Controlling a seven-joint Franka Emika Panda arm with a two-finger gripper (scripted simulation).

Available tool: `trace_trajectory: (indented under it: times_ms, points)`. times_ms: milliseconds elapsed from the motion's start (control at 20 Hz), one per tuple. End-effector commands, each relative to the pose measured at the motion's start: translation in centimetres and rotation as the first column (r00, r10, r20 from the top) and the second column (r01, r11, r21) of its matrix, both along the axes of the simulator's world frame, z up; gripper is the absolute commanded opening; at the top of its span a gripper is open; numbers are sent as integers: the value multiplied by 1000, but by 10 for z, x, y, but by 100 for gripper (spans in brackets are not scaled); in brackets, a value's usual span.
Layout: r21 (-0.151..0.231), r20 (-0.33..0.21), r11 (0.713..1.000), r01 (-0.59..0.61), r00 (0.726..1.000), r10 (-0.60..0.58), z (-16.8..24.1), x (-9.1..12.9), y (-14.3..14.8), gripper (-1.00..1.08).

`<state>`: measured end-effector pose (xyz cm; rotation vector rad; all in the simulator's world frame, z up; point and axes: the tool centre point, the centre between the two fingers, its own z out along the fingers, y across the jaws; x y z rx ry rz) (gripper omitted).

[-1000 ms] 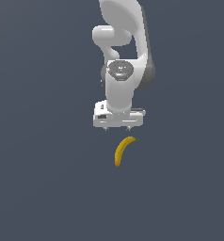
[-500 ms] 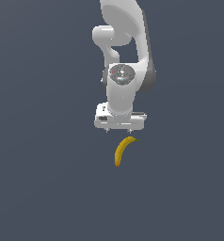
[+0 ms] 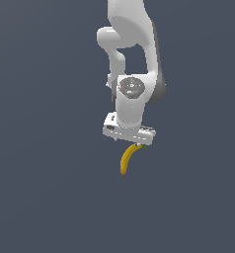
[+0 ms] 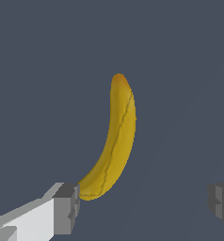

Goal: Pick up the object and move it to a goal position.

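The gripper hung low over the banana, which lay flat on the floor, so its fingers could straddle the stem end. The exterior view showed only the fingertips below the hand. The wrist view showed the jaws spread wide, empty, 1 finger just beside the banana, the other well apart.

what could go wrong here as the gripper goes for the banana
The open gripper is lined up over one end of the banana, not its middle, so closing there may pinch only the tip and let it swivel or slip out. One finger sits right beside that end and may nudge it.
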<state>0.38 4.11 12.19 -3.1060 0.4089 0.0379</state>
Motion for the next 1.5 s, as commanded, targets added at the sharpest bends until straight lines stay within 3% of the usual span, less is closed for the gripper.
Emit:
trace_trajectory:
  times_ms: [0,700,1050,1450]
  points:
    - [-2,2,998,63,998,-63,-7,3,3,100]
    - [-10,18,934,357,934,-357,-44,14,19,100]
    - [-11,22,908,419,908,-418,-52,16,22,100]
    - [-12,22,906,424,906,-423,-56,16,23,100]
